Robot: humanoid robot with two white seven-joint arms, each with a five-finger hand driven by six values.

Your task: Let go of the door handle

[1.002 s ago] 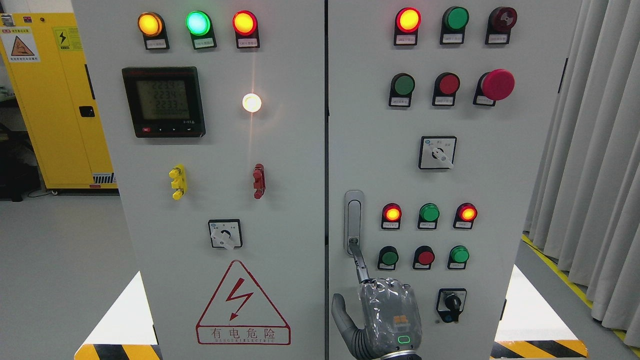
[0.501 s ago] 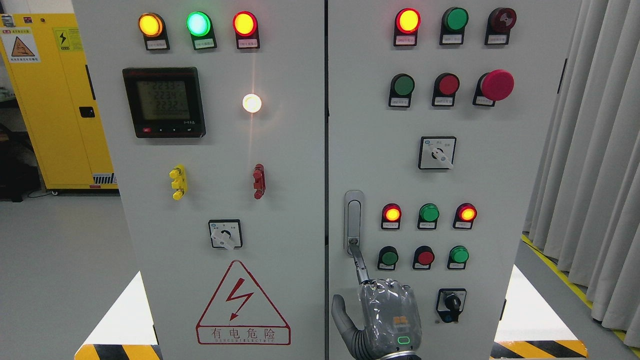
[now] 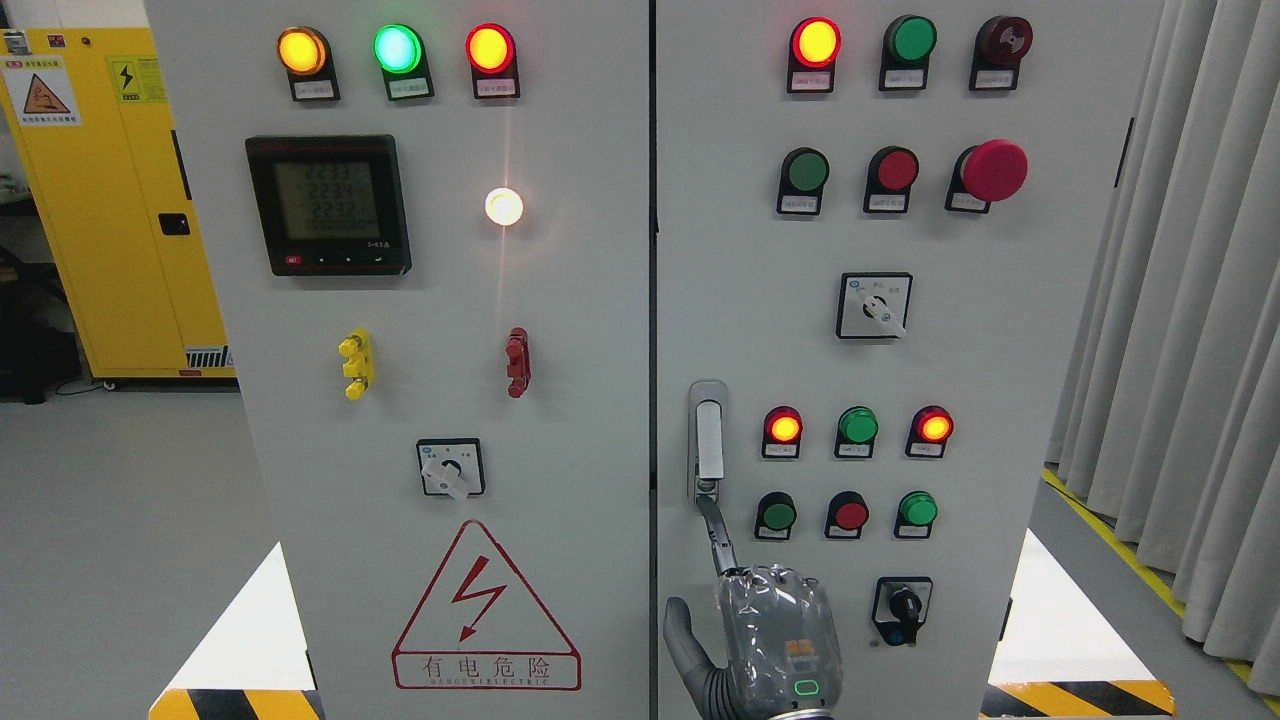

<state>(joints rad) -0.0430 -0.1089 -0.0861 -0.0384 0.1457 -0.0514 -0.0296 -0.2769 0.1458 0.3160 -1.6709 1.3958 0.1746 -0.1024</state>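
Door handle (image 3: 708, 440) sits low on the left edge of the right cabinet door (image 3: 1000, 350), just beside the seam between the two doors. We see it as a slim silver lever in an upright recess, with a lighter, brighter upper part. Our right hand (image 3: 770, 640) rises from the bottom edge, a little right of the middle, its back wrapped in clear plastic with a small green light near the wrist. One of its fingers (image 3: 715, 535) is stretched straight up, and its tip meets the lower end of the handle; the thumb stands off to the left, and the other fingers look folded behind the knuckles. We see nothing gripped in the hand, only that fingertip contact.

To the right of the handle we see a row of red, green and red lamps (image 3: 858, 425), and below them green, red and green push buttons (image 3: 848, 513). A black rotary switch (image 3: 903, 605) sits just right of the hand.
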